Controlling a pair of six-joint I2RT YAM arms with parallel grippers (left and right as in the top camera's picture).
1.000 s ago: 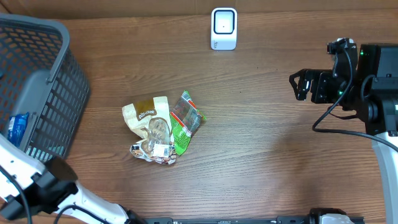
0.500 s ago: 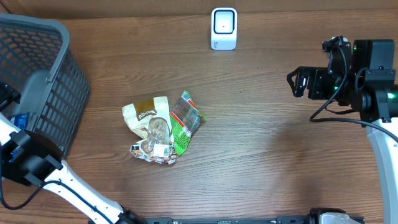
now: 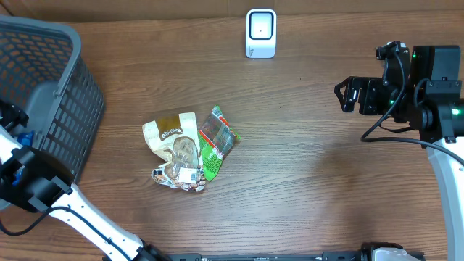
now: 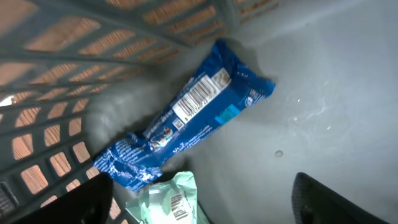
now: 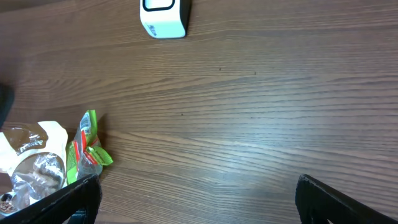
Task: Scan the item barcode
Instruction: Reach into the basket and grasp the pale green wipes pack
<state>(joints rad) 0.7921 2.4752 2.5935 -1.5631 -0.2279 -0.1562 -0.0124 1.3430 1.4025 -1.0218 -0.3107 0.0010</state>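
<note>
Inside basket, two wrappers, tabletop two packets, one scanner, left pincer, right pincer both released.

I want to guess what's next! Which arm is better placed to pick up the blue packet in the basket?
Left. The left arm reaches into the basket, its jaws open right above the blue packet, barcode facing up. The right arm hangs far across the table, jaws open.

Glossy blue wrapper, grey plastic basket, matt wood-grain table.
</note>
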